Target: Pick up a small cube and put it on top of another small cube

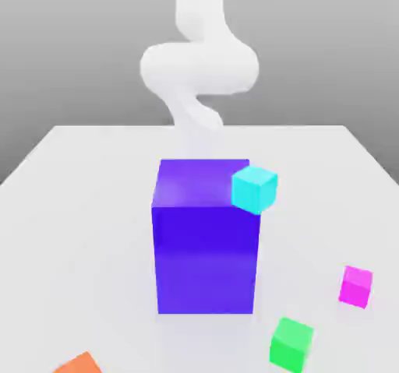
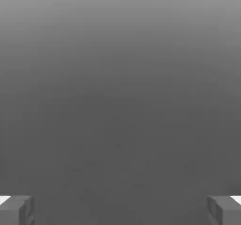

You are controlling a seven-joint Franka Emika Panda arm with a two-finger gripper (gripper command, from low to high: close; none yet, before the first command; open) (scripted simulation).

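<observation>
The small cube (image 1: 356, 286), bright magenta-pink, rests on the white table (image 1: 70, 208) at the exterior view's right. A green cube (image 1: 291, 343) of about the same size lies nearer the front edge, a short gap from it. My white arm (image 1: 199, 68) rises at the far side of the table, well away from both cubes. In the hand view my gripper (image 2: 120, 211) is open, its grey fingertips (image 2: 16, 210) standing far apart with nothing between them, facing a plain grey background.
A tall blue-violet block (image 1: 204, 239) stands in the middle of the table. A cyan cube (image 1: 254, 189) shows at its upper right corner; whether it touches the block I cannot tell. An orange thing (image 1: 78, 364) pokes in at the front left.
</observation>
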